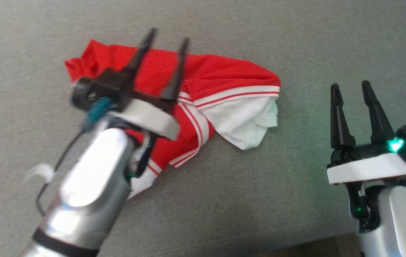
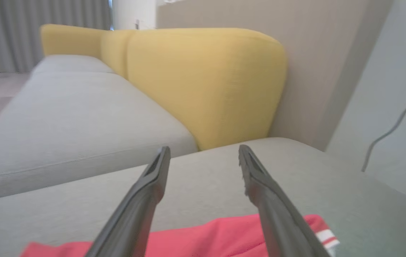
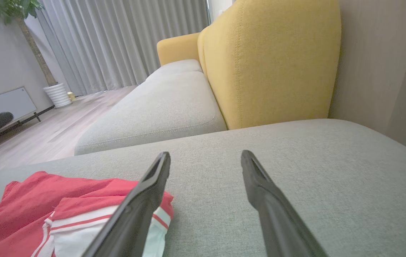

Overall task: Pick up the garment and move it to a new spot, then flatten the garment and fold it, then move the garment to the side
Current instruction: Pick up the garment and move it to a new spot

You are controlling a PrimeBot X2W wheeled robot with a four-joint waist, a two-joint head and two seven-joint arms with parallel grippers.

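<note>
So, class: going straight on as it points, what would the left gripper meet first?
Probably the yellow back cushion: the left gripper, open, points past the red garment and across the grey seat towards it. If tilted slightly down, the seat might come first; depth is unclear.

Grey sofa seat (image 3: pixel 295 171) with a yellow backrest (image 3: pixel 270 60) — curtains (image 3: pixel 117 39) and a potted plant (image 3: pixel 57 95) beyond.
</note>
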